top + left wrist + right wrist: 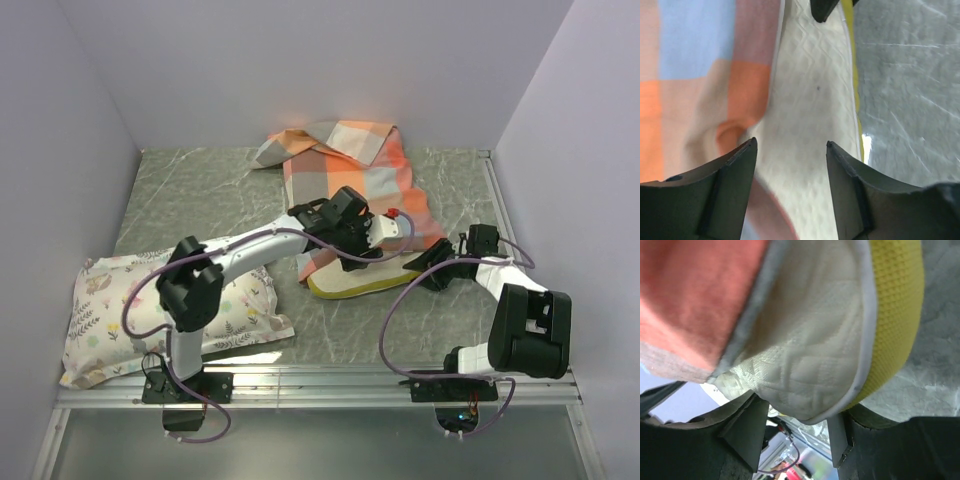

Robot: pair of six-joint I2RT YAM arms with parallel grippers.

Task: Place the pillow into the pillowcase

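Note:
The checked pillowcase [350, 170] lies crumpled at the middle back of the table. The cream pillow [352, 283] with its yellow band sticks out of its near side, the rest hidden under the cloth. My left gripper [392, 238] is open and hovers over the bare pillow [810, 100], next to the pillowcase's edge [700, 100]; it is seen from its own wrist [790, 142]. My right gripper [420, 262] is open at the pillow's right corner. In the right wrist view the gripper [797, 410] has that corner [805, 360] between its fingers, with the pillowcase [695, 300] above.
A white pillow printed with flowers and deer [170, 310] lies at the near left beside the left arm's base. A metal rail [320, 383] runs along the table's front edge. Walls close off the back and both sides.

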